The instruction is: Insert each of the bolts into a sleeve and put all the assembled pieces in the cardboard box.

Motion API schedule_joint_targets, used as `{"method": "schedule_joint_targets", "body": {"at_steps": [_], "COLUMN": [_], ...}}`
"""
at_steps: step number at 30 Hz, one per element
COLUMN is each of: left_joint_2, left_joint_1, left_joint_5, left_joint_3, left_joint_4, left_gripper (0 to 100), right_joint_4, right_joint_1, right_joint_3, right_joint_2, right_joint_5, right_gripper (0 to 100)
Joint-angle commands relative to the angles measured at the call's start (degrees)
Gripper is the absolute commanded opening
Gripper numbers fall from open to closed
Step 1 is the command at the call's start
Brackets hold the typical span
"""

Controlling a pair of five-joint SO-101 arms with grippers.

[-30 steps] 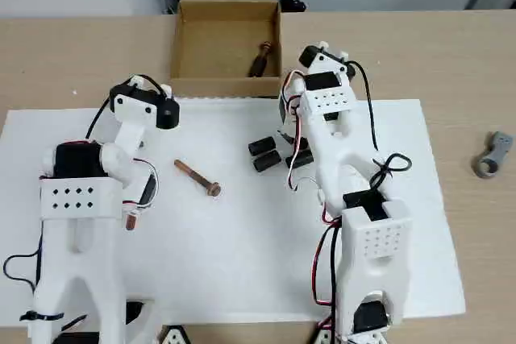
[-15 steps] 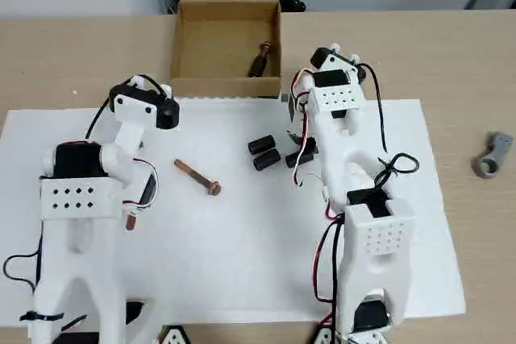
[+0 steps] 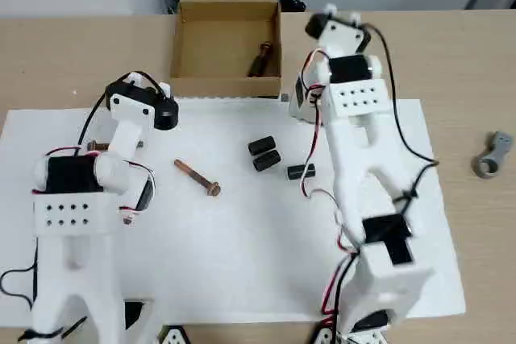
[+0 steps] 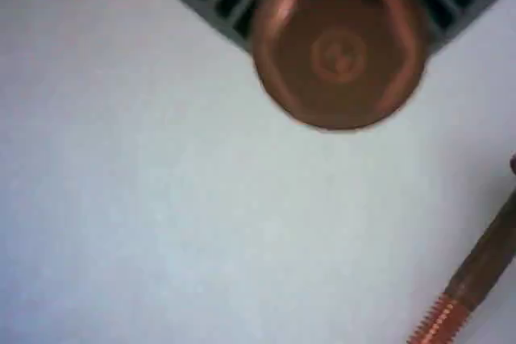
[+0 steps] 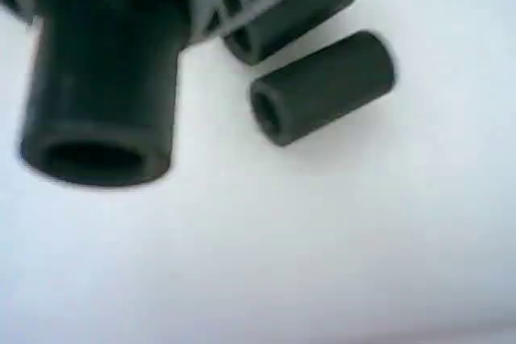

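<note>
My left gripper (image 3: 110,147) hangs over the left part of the white sheet, shut on a copper bolt (image 4: 339,42) whose hex head faces the wrist camera; another bolt (image 3: 95,146) pokes out beside the arm. A third bolt (image 3: 197,177) lies loose on the sheet. My right gripper (image 3: 301,96) is near the sheet's far edge, by the cardboard box (image 3: 187,46), shut on a black sleeve (image 5: 101,94). Three more sleeves (image 3: 263,147) (image 3: 267,161) (image 3: 301,172) lie mid-sheet. One assembled piece (image 3: 262,58) rests in the box.
The white sheet (image 3: 242,263) covers most of the wooden table. A small grey part (image 3: 493,155) lies on the bare wood at the far right. Dark gear stands behind the box.
The right arm has lifted and swung back toward the box with its sleeve, uncovering the third sleeve on the sheet. The left arm shifted slightly, and a loose bolt now shows beside it.
</note>
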Motion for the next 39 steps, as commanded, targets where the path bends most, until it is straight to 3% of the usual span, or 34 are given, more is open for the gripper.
{"method": "schedule_joint_targets", "body": {"at_steps": [1,8,23,33,39], "left_joint_2": [-2.7,-3.5,-16.1,-19.5,-19.4], "left_joint_1": [-0.2,0.0,0.2,0.2,0.8], "left_joint_5": [-0.5,1.0,13.7,15.2,15.2], "left_joint_3": [-0.3,-0.3,-0.3,-0.3,-0.2], "left_joint_4": [-0.9,-1.4,-16.6,-22.0,-23.1], "left_gripper": [1,1,1,1,1], "right_joint_4": [2.0,9.6,10.2,8.6,-4.4], "right_joint_1": [-1.8,-6.4,-8.9,-8.8,-8.9], "right_joint_3": [-1.1,-1.0,1.1,27.3,44.7], "right_joint_2": [-10.3,-30.5,-60.6,-79.9,-93.7], "right_joint_5": [4.2,5.9,5.8,5.8,5.8], "right_gripper": [1.8,1.8,1.7,1.7,1.7]}}
